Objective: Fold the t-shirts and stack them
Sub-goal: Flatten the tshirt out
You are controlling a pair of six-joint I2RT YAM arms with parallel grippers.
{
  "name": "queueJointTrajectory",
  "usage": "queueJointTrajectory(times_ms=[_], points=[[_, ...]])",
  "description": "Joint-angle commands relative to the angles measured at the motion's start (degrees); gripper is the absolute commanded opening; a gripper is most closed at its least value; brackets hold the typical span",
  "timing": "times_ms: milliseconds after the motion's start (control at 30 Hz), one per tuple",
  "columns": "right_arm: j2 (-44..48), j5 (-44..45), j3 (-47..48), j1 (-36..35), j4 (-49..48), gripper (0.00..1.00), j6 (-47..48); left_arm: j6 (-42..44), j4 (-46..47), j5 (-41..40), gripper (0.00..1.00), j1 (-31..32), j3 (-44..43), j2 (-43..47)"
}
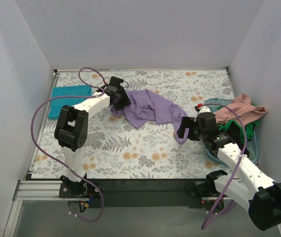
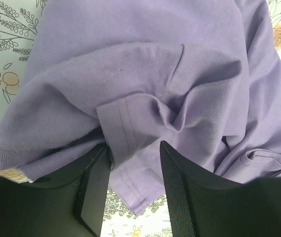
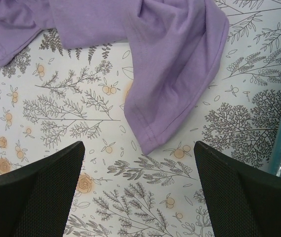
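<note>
White walls (image 1: 130, 34) close in a table covered by a grey cloth printed with ferns and orange flowers (image 1: 145, 148), with both arm bases at its near edge. A lavender-purple short-sleeved fabric t-shirt (image 1: 147, 109) lies crumpled across the middle of the cloth, running from the far left centre down towards the right. The left gripper (image 1: 118, 101) is at the shirt's upper left end. In the left wrist view a stitched hem fold of the shirt (image 2: 130, 143) sits between its black fingers (image 2: 96, 190), which stand part-way apart; I cannot tell whether they actually pinch the fabric. The right gripper (image 1: 182, 129) is at the shirt's lower right end. In the right wrist view that gripper (image 3: 139, 145) is spread wide with nothing in it, above the printed cloth, and a hemmed corner of the lavender shirt (image 3: 170, 74) points down into the gap between its two fingers. A folded teal t-shirt (image 1: 70, 98) lies flat near the far left edge of the table, just beyond the left arm. At the right edge a see-through blue plastic tub (image 1: 212, 102) holds a rumpled salmon-pink t-shirt (image 1: 239, 111), with a green t-shirt (image 1: 249, 131) just below it in the top view.
</note>
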State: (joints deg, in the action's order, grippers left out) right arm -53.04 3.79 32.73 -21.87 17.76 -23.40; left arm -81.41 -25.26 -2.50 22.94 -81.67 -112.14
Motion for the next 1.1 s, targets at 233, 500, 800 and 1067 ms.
queueJointTrajectory(times_ms=[233,500,800,1067], points=[[0.0,-0.5,-1.0,-0.2,-2.6,0.98,-0.1,0.2,0.3,2.4,0.40,-0.1,-1.9,1.0],[-0.6,-1.0,-1.5,-0.2,-3.2,0.98,0.0,-0.8,0.5,9.8,0.40,0.2,1.2,1.7],[-1.0,-1.5,-1.6,-0.1,-3.5,0.98,0.2,-1.1,-0.1,7.7,0.43,1.0,2.9,1.6],[-1.2,-1.7,-1.8,-0.2,-3.7,0.98,0.5,-0.3,-0.8,1.3,0.51,1.3,0.9,2.4]])
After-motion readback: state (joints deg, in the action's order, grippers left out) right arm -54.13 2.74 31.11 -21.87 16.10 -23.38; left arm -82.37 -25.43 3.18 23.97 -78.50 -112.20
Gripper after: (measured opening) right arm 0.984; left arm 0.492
